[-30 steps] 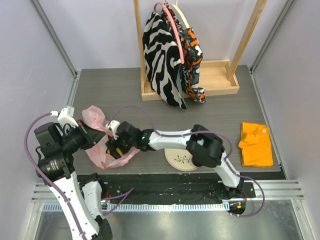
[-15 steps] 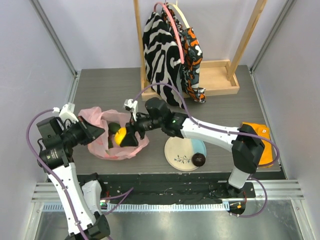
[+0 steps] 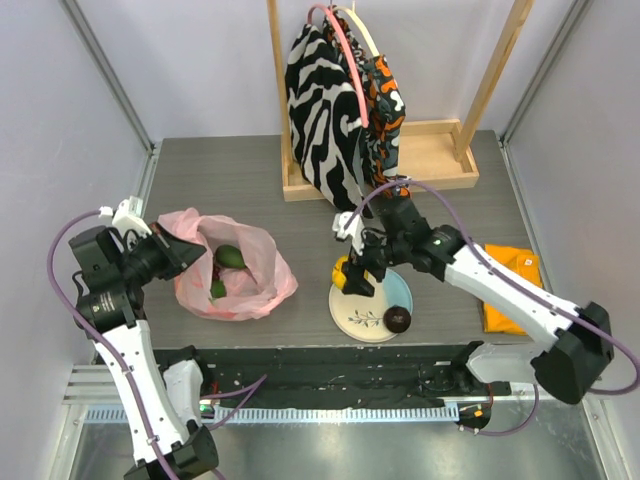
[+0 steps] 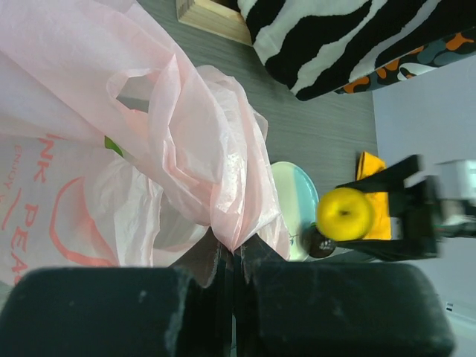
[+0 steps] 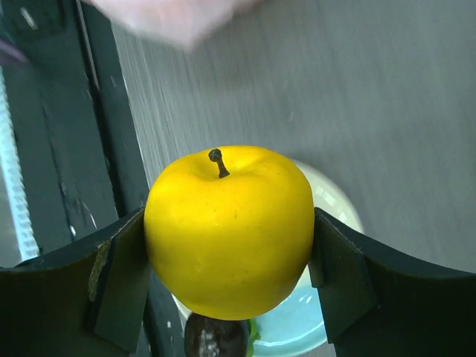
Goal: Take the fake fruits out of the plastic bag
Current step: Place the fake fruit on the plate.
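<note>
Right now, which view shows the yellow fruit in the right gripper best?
Right wrist: the yellow fruit fills the frame, stem visible, clamped in the right gripper. Top external shows it small, by the plate rim. Left wrist shows it distant, beyond the pink bag.

Pale lilac walls (image 3: 200,60) enclose a grey wood-grain table (image 3: 220,175); a wooden rack (image 3: 440,155) stands at its far edge.
</note>
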Robot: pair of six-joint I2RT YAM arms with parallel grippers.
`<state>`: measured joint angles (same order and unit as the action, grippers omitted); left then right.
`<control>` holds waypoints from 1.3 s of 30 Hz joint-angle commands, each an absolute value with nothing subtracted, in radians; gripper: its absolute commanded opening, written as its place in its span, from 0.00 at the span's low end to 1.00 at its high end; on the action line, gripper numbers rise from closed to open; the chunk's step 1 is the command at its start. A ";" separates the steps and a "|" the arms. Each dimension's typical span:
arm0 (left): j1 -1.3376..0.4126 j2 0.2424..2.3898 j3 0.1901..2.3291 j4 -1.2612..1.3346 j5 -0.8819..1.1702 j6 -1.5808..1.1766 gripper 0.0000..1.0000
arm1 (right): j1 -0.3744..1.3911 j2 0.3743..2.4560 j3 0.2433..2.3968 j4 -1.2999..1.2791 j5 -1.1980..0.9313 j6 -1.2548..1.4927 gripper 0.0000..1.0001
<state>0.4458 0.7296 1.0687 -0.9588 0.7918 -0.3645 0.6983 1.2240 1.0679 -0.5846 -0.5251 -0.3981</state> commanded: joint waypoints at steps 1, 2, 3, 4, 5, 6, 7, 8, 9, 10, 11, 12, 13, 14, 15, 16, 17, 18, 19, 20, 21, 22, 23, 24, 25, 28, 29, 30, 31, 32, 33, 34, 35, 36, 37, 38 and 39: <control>0.453 0.739 1.095 -0.897 0.819 -0.393 0.00 | 0.689 1.339 1.002 -0.638 -0.410 -0.482 0.62; 0.454 0.738 1.100 -0.897 0.819 -0.394 0.00 | 0.683 1.357 0.999 -0.623 -0.394 -0.476 0.62; 0.454 0.738 1.100 -0.897 0.821 -0.396 0.00 | 0.680 1.379 0.997 -0.617 -0.359 -0.476 0.61; 0.453 0.735 1.100 -0.900 0.819 -0.396 0.00 | 0.680 1.420 0.994 -0.611 -0.335 -0.480 0.61; 0.453 0.733 1.098 -0.902 0.819 -0.396 0.00 | 0.680 1.442 0.985 -0.582 -0.303 -0.477 0.61; 0.453 0.732 1.095 -0.902 0.819 -0.397 0.00 | 0.677 1.465 0.980 -0.569 -0.243 -0.469 0.61; 0.453 0.727 1.091 -0.903 0.819 -0.399 0.00 | 0.670 1.485 0.979 -0.562 -0.232 -0.460 0.61; 0.453 0.720 1.089 -0.905 0.816 -0.400 0.00 | 0.661 1.505 0.973 -0.545 -0.230 -0.459 0.61; 0.453 0.716 1.086 -0.910 0.816 -0.400 0.00 | 0.646 1.508 0.968 -0.535 -0.229 -0.459 0.61; 0.453 0.712 1.085 -0.911 0.816 -0.400 0.00 | 0.644 1.511 0.962 -0.529 -0.224 -0.468 0.61; 0.453 0.706 1.083 -0.917 0.818 -0.399 0.00 | 0.643 1.517 0.962 -0.532 -0.216 -0.471 0.61; 0.453 0.703 1.081 -0.922 0.816 -0.397 0.00 | 0.641 1.519 0.959 -0.531 -0.209 -0.475 0.61; 0.453 0.700 1.078 -0.923 0.816 -0.394 0.00 | 0.638 1.525 0.954 -0.529 -0.186 -0.476 0.61; 0.453 0.696 1.077 -0.926 0.818 -0.394 0.00 | 0.635 1.534 0.953 -0.531 -0.183 -0.472 0.62; 0.453 0.695 1.075 -0.927 0.816 -0.394 0.00 | 0.631 1.539 0.950 -0.528 -0.178 -0.471 0.62; 0.453 0.695 1.074 -0.927 0.816 -0.396 0.00 | 0.626 1.543 0.948 -0.528 -0.170 -0.469 0.63; 0.453 0.695 1.071 -0.923 0.816 -0.399 0.00 | 0.624 1.545 0.948 -0.528 -0.169 -0.468 0.65; 0.453 0.696 1.071 -0.922 0.819 -0.399 0.00 | 0.624 1.552 0.946 -0.526 -0.172 -0.468 0.67; 0.453 0.698 1.071 -0.919 0.822 -0.400 0.00 | 0.626 1.554 0.945 -0.526 -0.176 -0.468 0.69; 0.453 0.698 1.071 -0.919 0.822 -0.400 0.00 | 0.626 1.554 0.945 -0.526 -0.187 -0.466 0.69; 0.453 0.699 1.069 -0.916 0.825 -0.402 0.00 | 0.626 1.554 0.942 -0.526 -0.192 -0.465 0.70; 0.453 0.701 1.068 -0.911 0.828 -0.403 0.00 | 0.623 1.554 0.940 -0.523 -0.192 -0.460 0.70; 0.453 0.701 1.065 -0.907 0.828 -0.408 0.00 | 0.621 1.554 0.942 -0.519 -0.195 -0.456 0.69; 0.454 0.698 1.065 -0.905 0.828 -0.411 0.00 | 0.614 1.543 0.940 -0.514 -0.212 -0.440 0.69; 0.454 0.698 1.062 -0.902 0.831 -0.411 0.00 | 0.586 1.536 0.936 -0.503 -0.238 -0.434 0.68; 0.453 0.701 1.058 -0.899 0.834 -0.414 0.00 | 0.554 1.499 0.896 -0.453 -0.327 -0.413 0.70; 0.453 0.700 1.055 -0.900 0.838 -0.414 0.00 | 0.551 1.494 0.882 -0.442 -0.331 -0.414 0.73; 0.454 0.701 1.054 -0.899 0.838 -0.414 0.00 | 0.552 1.494 0.870 -0.436 -0.327 -0.410 0.75; 0.453 0.704 1.054 -0.896 0.841 -0.413 0.00 | 0.551 1.500 0.870 -0.434 -0.321 -0.402 0.77; 0.453 0.706 1.058 -0.894 0.839 -0.414 0.00 | 0.549 1.502 0.871 -0.433 -0.318 -0.393 0.81; 0.453 0.709 1.058 -0.893 0.841 -0.417 0.00 | 0.548 1.502 0.874 -0.433 -0.318 -0.378 0.84; 0.453 0.709 1.061 -0.890 0.841 -0.419 0.00 | 0.548 1.488 0.879 -0.442 -0.321 -0.373 0.86; 0.453 0.712 1.065 -0.890 0.845 -0.419 0.00 | 0.549 1.477 0.885 -0.451 -0.328 -0.373 0.91; 0.453 0.712 1.074 -0.891 0.851 -0.416 0.00 | 0.549 1.461 0.909 -0.462 -0.357 -0.371 0.95; 0.454 0.719 1.081 -0.896 0.860 -0.408 0.00 | 0.549 1.436 0.931 -0.489 -0.376 -0.365 1.00; 0.454 0.724 1.092 -0.906 0.889 -0.399 0.00 | 0.548 1.424 0.960 -0.518 -0.412 -0.364 1.00; 0.453 0.729 1.115 -0.938 0.903 -0.367 0.00 | 0.549 1.417 1.047 -0.555 -0.495 -0.364 1.00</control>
